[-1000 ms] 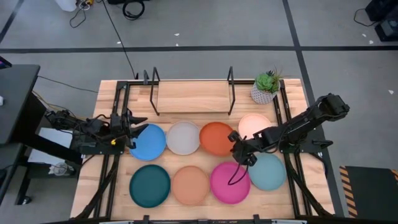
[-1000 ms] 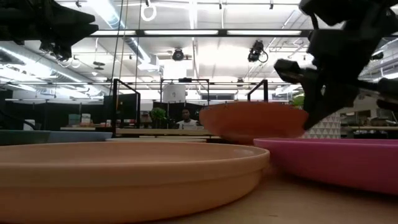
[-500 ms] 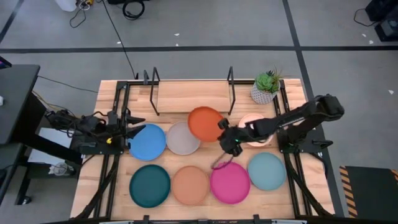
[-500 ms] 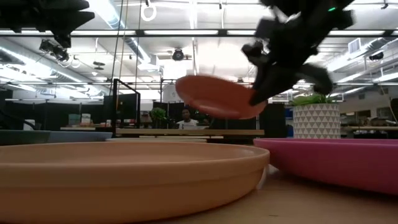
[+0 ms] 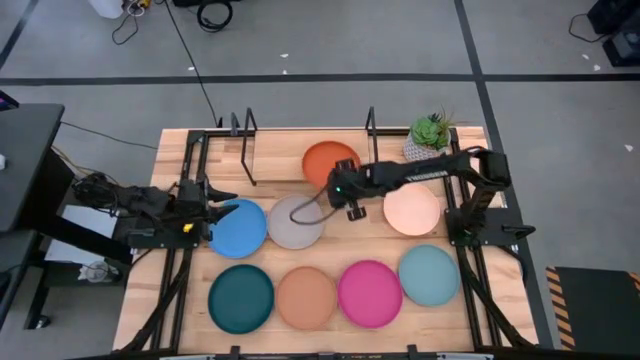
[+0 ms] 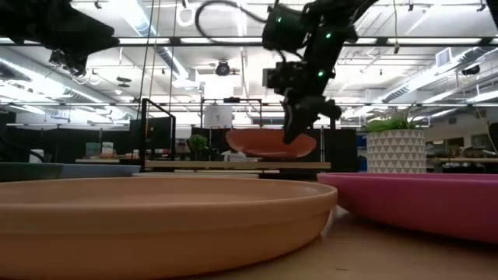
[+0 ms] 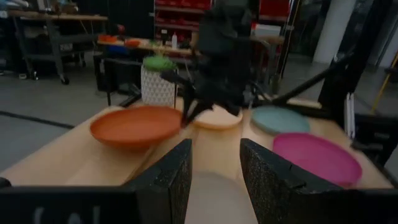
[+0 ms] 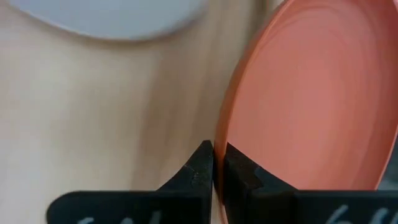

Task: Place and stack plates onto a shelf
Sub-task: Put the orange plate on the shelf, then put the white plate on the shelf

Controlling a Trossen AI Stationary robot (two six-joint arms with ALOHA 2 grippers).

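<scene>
The orange plate (image 5: 328, 162) hangs over the right half of the light-wood shelf (image 5: 285, 157), just above its board in the low view (image 6: 268, 145). My right gripper (image 5: 345, 190) is shut on the plate's near rim. My left gripper (image 5: 216, 206) is open and empty at the table's left, beside the blue plate (image 5: 240, 229). The grey (image 5: 295, 222), cream (image 5: 412, 210), dark teal (image 5: 241, 297), tan (image 5: 306, 297), pink (image 5: 370, 293) and light blue (image 5: 430, 275) plates lie flat on the tabletop. My right gripper pinches the orange plate's rim (image 8: 220, 138) between its two fingers, one on the upper face and one outside. The held part is the plate's near edge (image 5: 340, 182). The fingers come slanting down from the near right. The plate is lifted clear and nearly level.
Black upright frames (image 5: 247, 145) (image 5: 371, 130) stand at the shelf's two ends; the right one is close to the held plate. A potted plant (image 5: 428, 140) stands at the far right corner. The shelf's left half is bare wood.
My right gripper has lifted the orange plate off the tabletop between the grey and cream plates. It has carried the plate toward the far edge and to the left, then come down over the shelf's right half. The plate tilted on the way and is nearly level now.
</scene>
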